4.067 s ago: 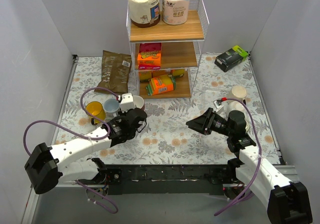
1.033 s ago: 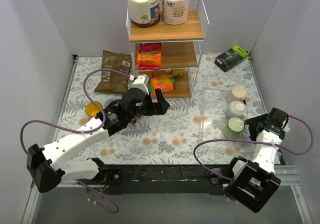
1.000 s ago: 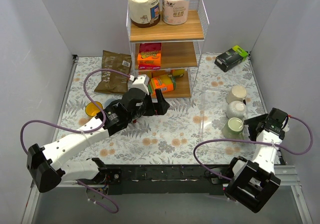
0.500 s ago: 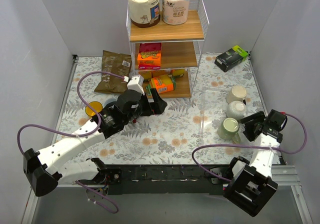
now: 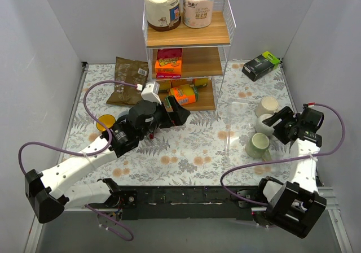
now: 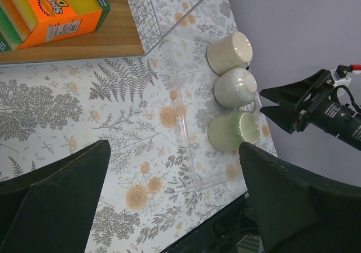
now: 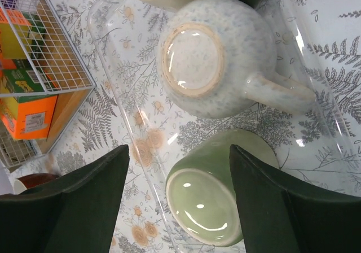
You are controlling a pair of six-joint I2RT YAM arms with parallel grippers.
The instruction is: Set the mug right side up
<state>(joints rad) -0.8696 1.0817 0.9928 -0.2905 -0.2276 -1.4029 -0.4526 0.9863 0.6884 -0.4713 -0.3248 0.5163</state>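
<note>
Top view: clear tray (image 5: 232,130) holds 3 mugs in a row, all base-up: cream mug (image 5: 267,104) at far end, speckled mug (image 5: 262,125) mid, green mug (image 5: 257,145) at near end, looks tilted. R gripper (image 5: 272,123) sits at tray's right side just beside speckled mug, jaws apart, nothing held. L gripper (image 5: 176,110) is well left of tray, open, empty.

L wrist view: L gripper (image 6: 175,196) spread wide, empty, above table left of tray (image 6: 181,114). Cream mug (image 6: 229,52), speckled mug (image 6: 236,87) and green mug (image 6: 232,130) line up in tray; R gripper (image 6: 264,102) is right of tray, open.

R wrist view: R gripper (image 7: 177,154) open over tray (image 7: 121,114), not touching. Speckled mug (image 7: 208,61) base toward cam, handle pointing right; green mug (image 7: 208,196) between fingers (image 7: 67,202), base toward cam.
</note>
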